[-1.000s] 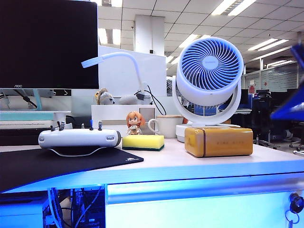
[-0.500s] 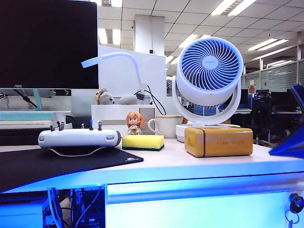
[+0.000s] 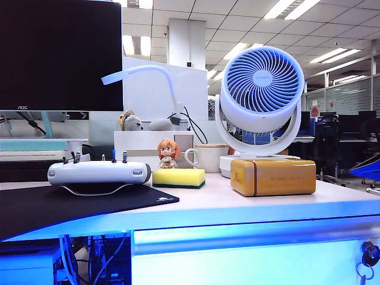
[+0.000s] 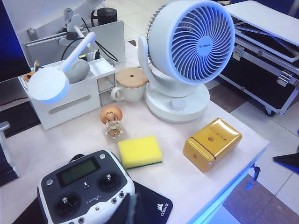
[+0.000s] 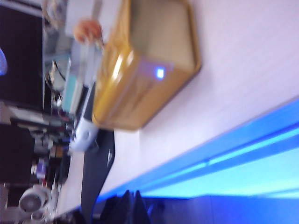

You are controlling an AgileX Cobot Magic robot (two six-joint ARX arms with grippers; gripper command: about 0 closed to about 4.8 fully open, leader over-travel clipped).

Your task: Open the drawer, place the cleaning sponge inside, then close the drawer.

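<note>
Sponge (image 3: 179,177): a small bright yellow rectangular foam block with a thin dark green layer along its underside. It lies flat on the bench (image 3: 249,205), between the white remote controller (image 3: 99,173) and the amber-yellow rounded box (image 3: 274,176), just in front of the orange-haired figurine (image 3: 168,153). The drawer (image 3: 249,261) sits under the bench edge, fully shut; its glossy front glows blue, with a black key lock (image 3: 371,255) at its right end.

Bench surface: pale, with a black mat (image 3: 71,205) under the controller. Behind the sponge stand a white mug (image 3: 206,157), a white desk fan (image 3: 261,89), a white organiser box (image 4: 70,93) and a dark monitor (image 3: 59,56). Room: open office with panelled ceiling lights.

Right gripper (image 5: 128,205): dark fingers pressed together, jaws closed on nothing, low beside the blue-lit bench edge near the amber box; the view is blurred. Left gripper (image 4: 128,210): only a dark blurred tip shows above the controller; its jaws are closed on nothing.
</note>
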